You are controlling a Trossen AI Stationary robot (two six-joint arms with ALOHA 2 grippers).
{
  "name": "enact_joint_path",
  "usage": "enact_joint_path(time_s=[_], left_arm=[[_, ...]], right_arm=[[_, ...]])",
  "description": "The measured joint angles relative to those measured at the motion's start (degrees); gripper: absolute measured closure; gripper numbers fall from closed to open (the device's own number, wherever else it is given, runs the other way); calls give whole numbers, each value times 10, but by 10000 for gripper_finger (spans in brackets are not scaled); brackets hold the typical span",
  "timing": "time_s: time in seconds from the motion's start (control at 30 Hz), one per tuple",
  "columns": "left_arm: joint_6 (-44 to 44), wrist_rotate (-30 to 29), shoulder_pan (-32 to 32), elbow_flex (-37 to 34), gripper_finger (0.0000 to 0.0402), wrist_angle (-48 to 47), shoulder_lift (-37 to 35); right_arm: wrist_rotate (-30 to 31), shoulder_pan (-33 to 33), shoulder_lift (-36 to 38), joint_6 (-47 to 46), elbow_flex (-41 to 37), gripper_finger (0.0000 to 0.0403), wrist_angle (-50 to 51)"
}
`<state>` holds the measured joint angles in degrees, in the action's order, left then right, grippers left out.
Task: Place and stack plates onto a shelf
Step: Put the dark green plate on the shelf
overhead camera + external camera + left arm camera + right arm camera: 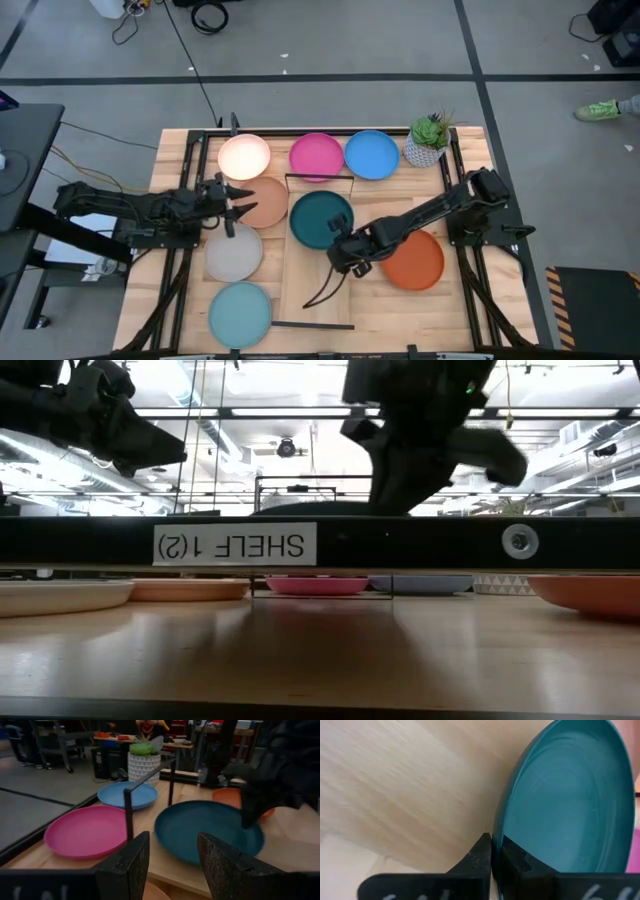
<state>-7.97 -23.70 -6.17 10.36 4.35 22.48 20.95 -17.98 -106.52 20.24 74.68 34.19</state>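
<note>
Overhead and wrist views of the two-arm station. The right gripper [341, 252] was clenched on the near rim of the dark teal plate [321, 217], its two fingers [481, 857] pinched together over the plate's edge; the plate lay on the shelf [312, 290] — the long pale board at the middle of the table — toward its far end, close to the black wire rail [128, 810]. The left gripper [243, 197] hovered above the tan plate [266, 203] with its fingers [131, 862] spread apart and nothing between them, pointing toward the teal plate. Along the far edge of the table sat the cream plate [244, 156], pink plate [316, 156] and blue plate [371, 154], beside a potted plant [429, 140]. The grey plate [234, 252] and light aqua plate [240, 313] lay left of the shelf; the orange plate [415, 262] lay right of it, partly under the right arm.
</note>
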Motion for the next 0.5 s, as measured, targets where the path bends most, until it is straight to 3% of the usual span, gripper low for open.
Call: enact_joint_path(time_s=[0.5], left_arm=[[-77, 37, -2, 15, 230, -78, 0]], right_arm=[[-62, 12, -2, 4, 2, 343, -68]])
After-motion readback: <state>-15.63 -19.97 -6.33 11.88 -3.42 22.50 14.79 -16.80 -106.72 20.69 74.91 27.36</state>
